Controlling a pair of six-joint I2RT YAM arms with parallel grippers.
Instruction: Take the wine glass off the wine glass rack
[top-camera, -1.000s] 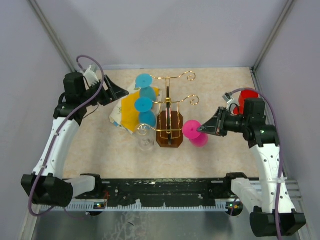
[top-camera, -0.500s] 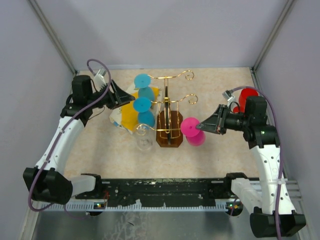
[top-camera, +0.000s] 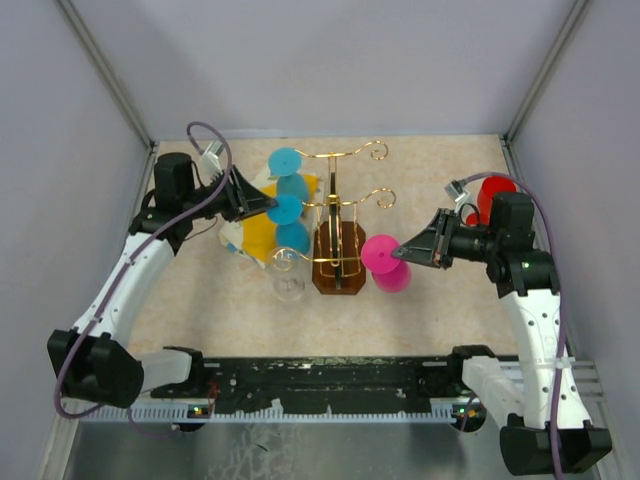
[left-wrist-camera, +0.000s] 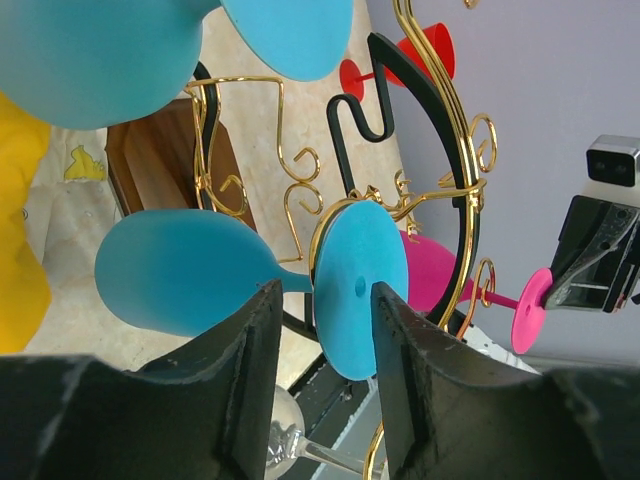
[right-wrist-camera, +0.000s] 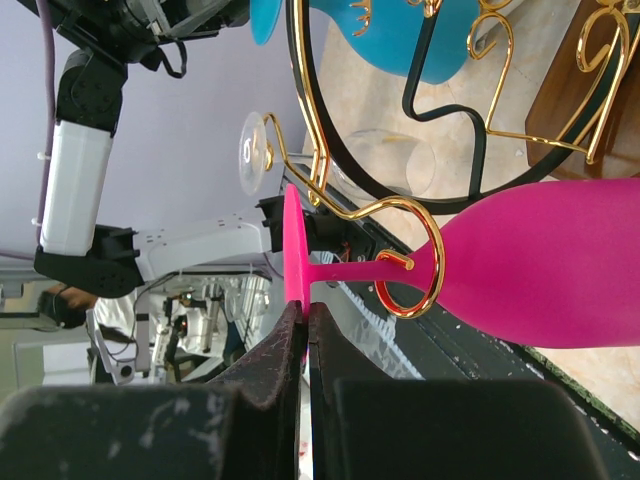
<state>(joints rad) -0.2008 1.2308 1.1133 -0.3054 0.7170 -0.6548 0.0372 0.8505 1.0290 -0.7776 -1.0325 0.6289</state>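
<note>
top: high behind, looking down | wrists: close, facing inward from either side | shared: wine glass rack (top-camera: 338, 255)

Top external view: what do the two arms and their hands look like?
The left arm and right arm have white link shells, black joints and black bases. A purple cable runs along each. The left hand and right hand are black and wedge-shaped, each with two flat matte fingers.

Wine glass rack (top-camera: 340, 235): polished gold metal wire, smooth dark wood base (top-camera: 327, 278). Hung on it, blue glass (left-wrist-camera: 180, 270) and pink glass (right-wrist-camera: 540, 265), matt plastic.
</note>
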